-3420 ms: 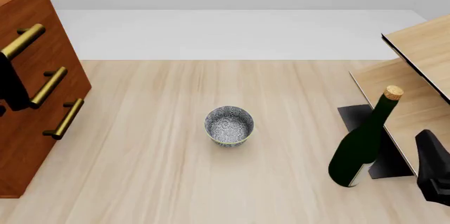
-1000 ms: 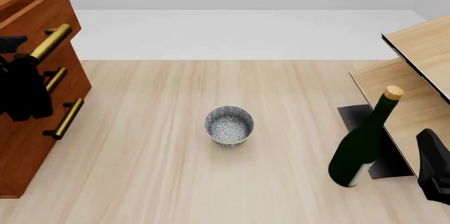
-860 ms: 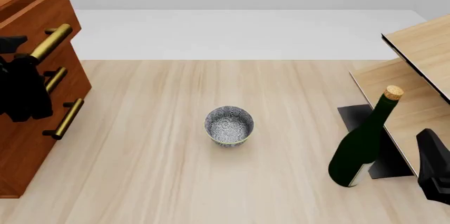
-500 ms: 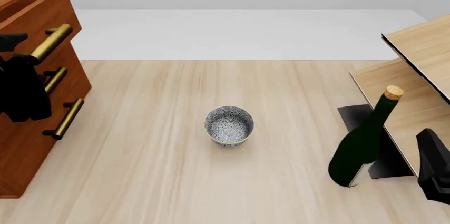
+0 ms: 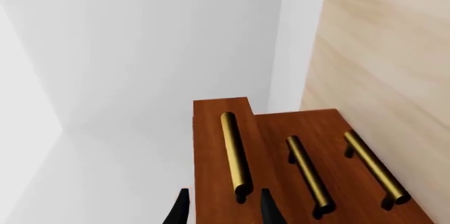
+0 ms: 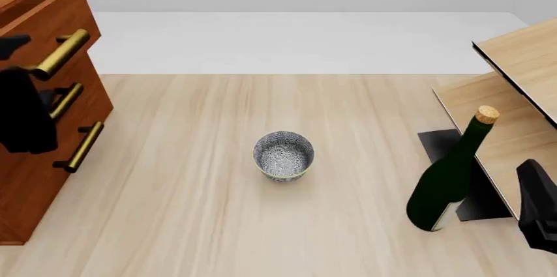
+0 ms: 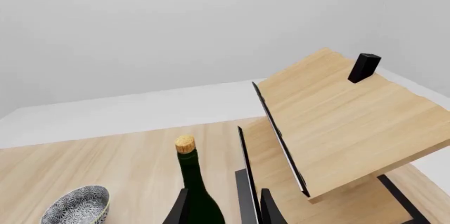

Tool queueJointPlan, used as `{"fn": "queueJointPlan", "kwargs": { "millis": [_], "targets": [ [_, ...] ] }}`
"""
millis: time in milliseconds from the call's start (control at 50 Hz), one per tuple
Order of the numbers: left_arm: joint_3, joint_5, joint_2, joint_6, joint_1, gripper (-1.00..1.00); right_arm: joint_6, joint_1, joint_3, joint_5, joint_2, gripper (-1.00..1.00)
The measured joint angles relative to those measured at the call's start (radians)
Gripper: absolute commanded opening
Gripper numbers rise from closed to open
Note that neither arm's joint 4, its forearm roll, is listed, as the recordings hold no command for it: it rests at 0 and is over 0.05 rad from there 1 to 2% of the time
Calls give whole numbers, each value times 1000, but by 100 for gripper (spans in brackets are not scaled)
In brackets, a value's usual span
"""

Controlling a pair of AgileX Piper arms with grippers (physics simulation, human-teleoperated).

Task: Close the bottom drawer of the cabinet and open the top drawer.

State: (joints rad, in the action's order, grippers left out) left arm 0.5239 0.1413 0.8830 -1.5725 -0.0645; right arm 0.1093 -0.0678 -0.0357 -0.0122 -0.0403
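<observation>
Compared with the earliest front picture, the top drawer (image 6: 48,16) of the cabinet (image 6: 35,179) now stands pulled out, while the bottom drawer (image 6: 52,160) sits flush, so both steps look done. During the last second the left gripper (image 5: 221,208) has backed off the top handle (image 5: 236,155). Its fingers (image 5: 179,209) stand narrowly apart and hold nothing; only the left wrist view shows this. The right gripper (image 7: 221,208) waits near the bottle (image 6: 448,179), fingers also narrowly apart and empty. The bowl (image 6: 284,155) sits mid-table.
</observation>
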Motion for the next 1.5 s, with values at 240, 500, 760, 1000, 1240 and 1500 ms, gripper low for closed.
{"fn": "queueJointPlan", "kwargs": {
  "millis": [240, 500, 760, 1000, 1240, 1500],
  "targets": [
    [70, -90, -19, 56, 31, 100, 3, -2, -1, -2, -1, 100],
    [459, -539, 33, 333, 123, 100, 7, -8, -2, -12, -9, 100],
    [868, -909, 154, 549, 148, 100, 7, -3, -4, -6, -2, 100],
    [1107, -1131, 257, 691, 117, 100, 7, -4, -4, -5, -2, 100],
    [1317, -1290, 354, 872, 91, 100, 6, -2, -5, -2, 1, 100],
    [1402, -1341, 404, 1038, 79, 100, 6, -2, -5, 0, 4, 100]
  ]
}}
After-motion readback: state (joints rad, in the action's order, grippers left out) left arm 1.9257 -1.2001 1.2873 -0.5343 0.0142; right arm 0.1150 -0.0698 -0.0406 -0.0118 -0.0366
